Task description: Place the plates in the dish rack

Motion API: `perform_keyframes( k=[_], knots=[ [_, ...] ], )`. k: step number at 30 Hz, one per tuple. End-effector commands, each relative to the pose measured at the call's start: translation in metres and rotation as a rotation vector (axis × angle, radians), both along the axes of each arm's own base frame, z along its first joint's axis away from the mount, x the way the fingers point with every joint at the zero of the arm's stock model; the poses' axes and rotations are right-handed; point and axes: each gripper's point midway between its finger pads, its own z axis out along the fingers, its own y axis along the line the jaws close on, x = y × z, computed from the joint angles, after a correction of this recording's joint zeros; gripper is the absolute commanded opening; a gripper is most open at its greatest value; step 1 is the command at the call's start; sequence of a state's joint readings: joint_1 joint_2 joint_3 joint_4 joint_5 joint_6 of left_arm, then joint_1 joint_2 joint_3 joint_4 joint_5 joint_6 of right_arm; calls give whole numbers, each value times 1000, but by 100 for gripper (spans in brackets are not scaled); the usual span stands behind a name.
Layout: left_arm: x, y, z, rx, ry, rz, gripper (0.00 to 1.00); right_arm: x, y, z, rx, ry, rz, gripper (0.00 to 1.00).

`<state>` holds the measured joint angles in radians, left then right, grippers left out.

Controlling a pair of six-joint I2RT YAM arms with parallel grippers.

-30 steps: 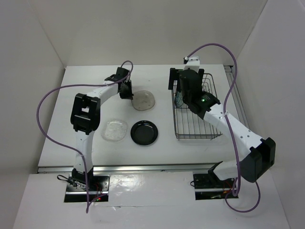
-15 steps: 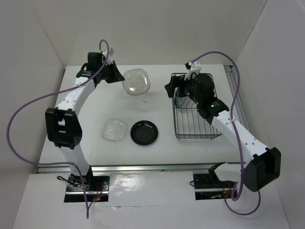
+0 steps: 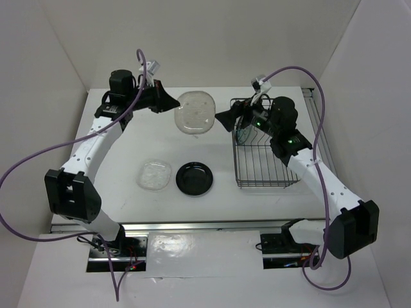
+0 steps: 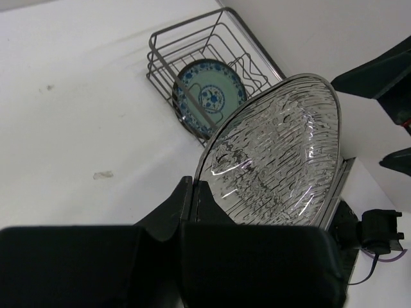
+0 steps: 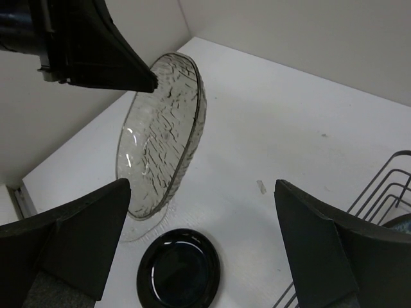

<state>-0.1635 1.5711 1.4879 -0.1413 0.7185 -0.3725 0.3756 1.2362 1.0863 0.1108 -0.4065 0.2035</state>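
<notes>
Clear squarish glass plate (image 3: 155, 174) and glossy black round plate (image 3: 194, 178) sit side by side toward the white table's (image 3: 212, 151) near edge. The dark wire dish rack (image 3: 268, 183) is by the right edge, with a round teal-patterned plate (image 4: 209, 96) upright inside. Toward the far edge, the left gripper (image 3: 174, 102) clamps the translucent beige round plate (image 3: 194, 113) up in the air, and the right gripper (image 3: 221, 119) gapes wide beside it.

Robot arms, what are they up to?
They are loading plates into a rack. The left gripper holds a beige plate tilted in the air, and the open right gripper faces it near the rack. A teal plate stands in the rack; a clear plate and a black plate lie on the table.
</notes>
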Motion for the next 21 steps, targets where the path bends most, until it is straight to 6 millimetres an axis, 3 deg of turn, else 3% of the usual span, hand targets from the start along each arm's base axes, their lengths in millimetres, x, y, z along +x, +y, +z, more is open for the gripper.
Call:
perform_keyframes(
  k=[1,6,16,18,21],
  knots=[
    [-3,-7,16,-6,-56,-3,0,-16,3,39,69,-94,70,100],
    [-1,-6,9,-11,-44,10,0,-12,4,36,97,-83,61,100],
    [-10,-14,12,-64,-42,-46,0,18,25,-4,105,31,88,96],
    [-10,-15,15,-74,-52,-55,0,20,29,-2,126,24,103,91],
    [-13,-18,14,-84,-46,-76,0,22,36,1,163,43,131,72]
  ],
)
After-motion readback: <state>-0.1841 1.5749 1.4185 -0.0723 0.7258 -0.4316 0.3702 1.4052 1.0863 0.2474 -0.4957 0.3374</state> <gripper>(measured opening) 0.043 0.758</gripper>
